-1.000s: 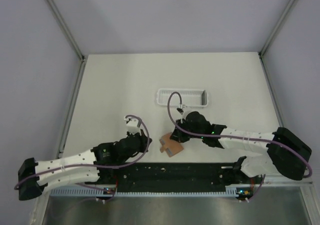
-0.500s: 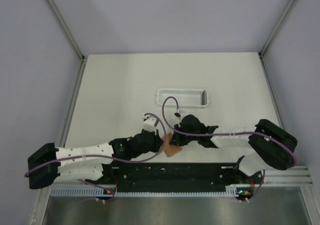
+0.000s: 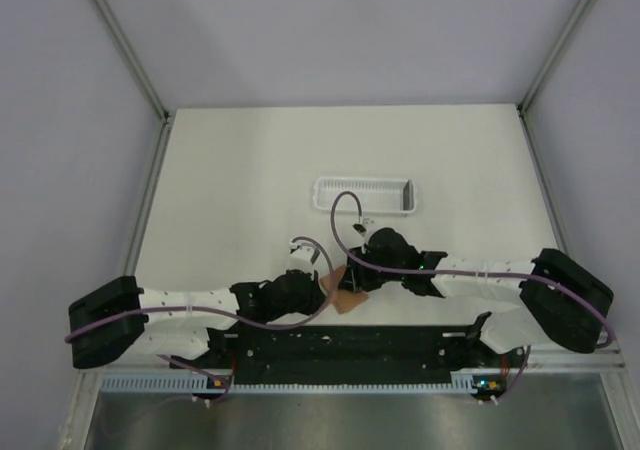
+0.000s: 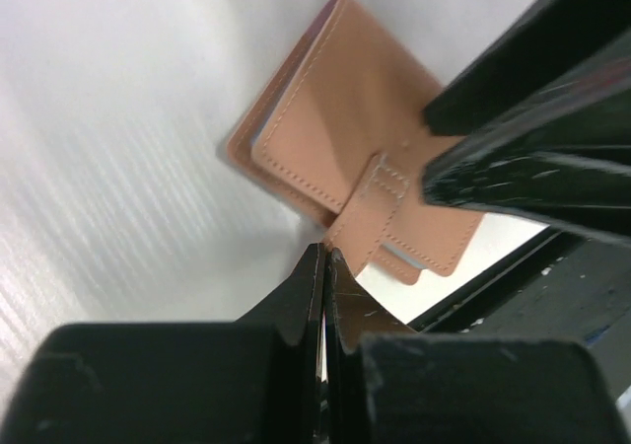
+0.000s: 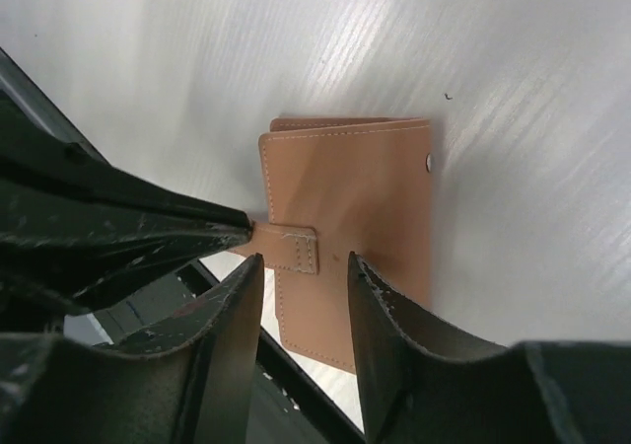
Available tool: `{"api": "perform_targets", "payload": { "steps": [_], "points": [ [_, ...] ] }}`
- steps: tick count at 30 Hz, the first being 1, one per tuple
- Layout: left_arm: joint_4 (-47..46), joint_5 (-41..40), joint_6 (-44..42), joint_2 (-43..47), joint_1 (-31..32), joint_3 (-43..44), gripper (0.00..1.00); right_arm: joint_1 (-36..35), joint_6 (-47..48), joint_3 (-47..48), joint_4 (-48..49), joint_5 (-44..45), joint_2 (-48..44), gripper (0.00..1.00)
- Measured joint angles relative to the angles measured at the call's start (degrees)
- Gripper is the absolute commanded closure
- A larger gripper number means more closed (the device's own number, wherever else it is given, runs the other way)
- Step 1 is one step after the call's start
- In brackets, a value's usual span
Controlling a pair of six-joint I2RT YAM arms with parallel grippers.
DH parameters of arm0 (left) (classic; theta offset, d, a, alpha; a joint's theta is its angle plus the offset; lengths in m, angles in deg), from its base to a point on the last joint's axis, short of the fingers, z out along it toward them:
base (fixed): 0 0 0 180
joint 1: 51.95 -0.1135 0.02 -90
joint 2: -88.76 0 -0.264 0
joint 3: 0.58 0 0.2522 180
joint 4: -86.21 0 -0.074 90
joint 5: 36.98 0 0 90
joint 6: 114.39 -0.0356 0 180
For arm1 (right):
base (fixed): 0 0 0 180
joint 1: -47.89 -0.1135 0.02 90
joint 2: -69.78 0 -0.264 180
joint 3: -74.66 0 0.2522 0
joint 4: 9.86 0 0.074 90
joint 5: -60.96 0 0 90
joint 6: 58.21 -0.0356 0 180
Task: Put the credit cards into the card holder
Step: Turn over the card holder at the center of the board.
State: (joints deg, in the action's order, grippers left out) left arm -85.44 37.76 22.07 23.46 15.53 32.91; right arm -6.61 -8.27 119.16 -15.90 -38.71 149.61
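At the near edge of the tabletop (image 3: 230,190), right between my two arms, lies the card holder (image 5: 355,217). It is flat, folded shut, tan leather side up. Its closing strap (image 5: 291,247) sticks out past the cover's edge, and a small metal stud (image 5: 430,162) shows near one corner. One end of it stops just short of the dark rail along the tabletop's front.

My left tool (image 4: 323,257) is low over the surface, its fingers pressed flat together with no gap between them. The tips sit right at the free end of the strap. Whether they have nipped that strap or only touch it, I cannot tell from here.

My right tool (image 5: 304,266) hovers just above the card holder from the other side. Its fingers stand partly apart, with nothing between them. Through the gap I see the cover and the strap's stitched end. The two tools come nose to nose over the strap, very close.

Farther back, well apart from all this, a white slatted tray (image 3: 362,195) sits on the tabletop.
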Motion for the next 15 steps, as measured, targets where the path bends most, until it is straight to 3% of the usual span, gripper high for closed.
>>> {"api": "perform_targets", "payload": {
  "steps": [4,15],
  "points": [
    [-0.68,0.24,0.76,-0.37,0.0,-2.01,1.0,0.87,1.27,0.0,-4.11,1.01,-5.33,0.46],
    [-5.57,0.68,2.32,-2.4,0.0,-3.34,1.0,6.21,3.54,-4.09,-7.21,0.39,-8.98,0.41]
  ]
}}
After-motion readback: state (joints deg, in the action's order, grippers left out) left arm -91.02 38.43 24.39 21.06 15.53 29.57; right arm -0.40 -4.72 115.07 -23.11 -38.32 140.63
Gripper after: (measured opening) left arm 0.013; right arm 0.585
